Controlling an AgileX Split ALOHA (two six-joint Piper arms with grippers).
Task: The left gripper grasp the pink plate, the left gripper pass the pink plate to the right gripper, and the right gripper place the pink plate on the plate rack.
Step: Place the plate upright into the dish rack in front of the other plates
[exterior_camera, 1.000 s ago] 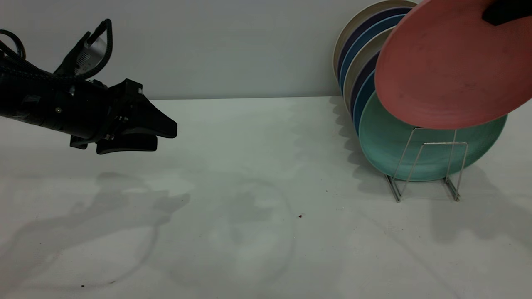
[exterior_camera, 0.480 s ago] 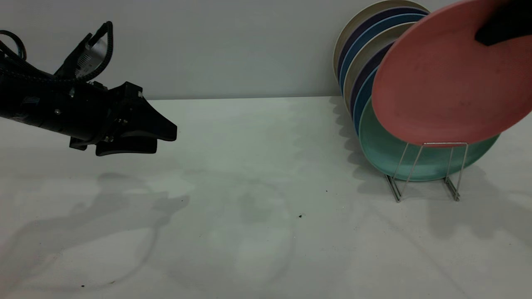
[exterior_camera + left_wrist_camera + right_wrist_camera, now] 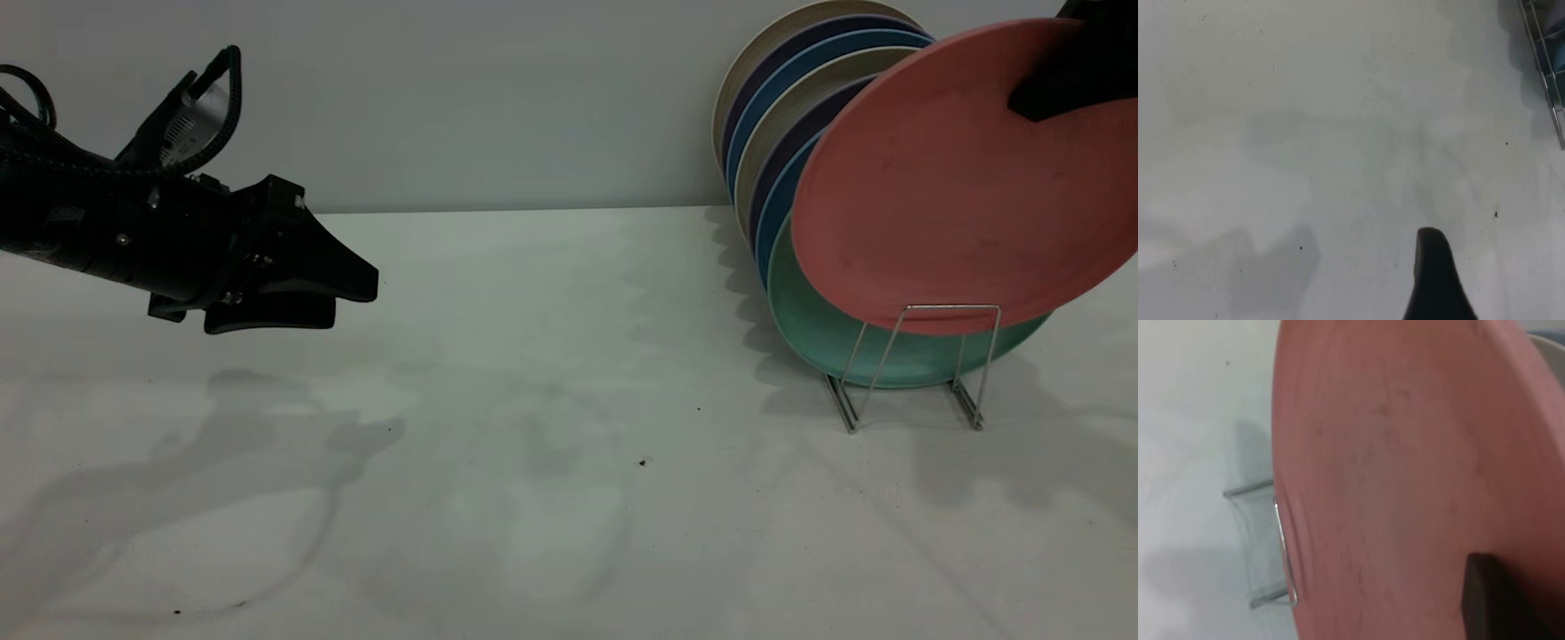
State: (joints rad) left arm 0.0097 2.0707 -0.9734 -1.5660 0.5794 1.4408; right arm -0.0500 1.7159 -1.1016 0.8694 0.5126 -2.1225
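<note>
Pink plate (image 3: 951,178) is held tilted in the air at the front of the plate rack (image 3: 916,364), its lower edge dropping behind the rack's front wire loop. It overlaps the mint-green plate (image 3: 818,329), the frontmost one standing in the rack; I cannot tell whether the two touch. Behind the green one stand blue, purple and beige plates (image 3: 756,98), all upright in a row.

My right gripper (image 3: 1058,84) is clamped onto the plate's upper rim at the top right corner of the exterior view. In the right wrist view one black finger (image 3: 1488,600) lies flat against the plate's pink face, with the rack wire (image 3: 1285,553) just beside the plate edge.

My left gripper (image 3: 342,298) hangs above the white table (image 3: 533,444) at far left, well apart from the rack. Its jaws are wide open and hold nothing. Left wrist view shows one fingertip (image 3: 1435,277) over bare tabletop.
</note>
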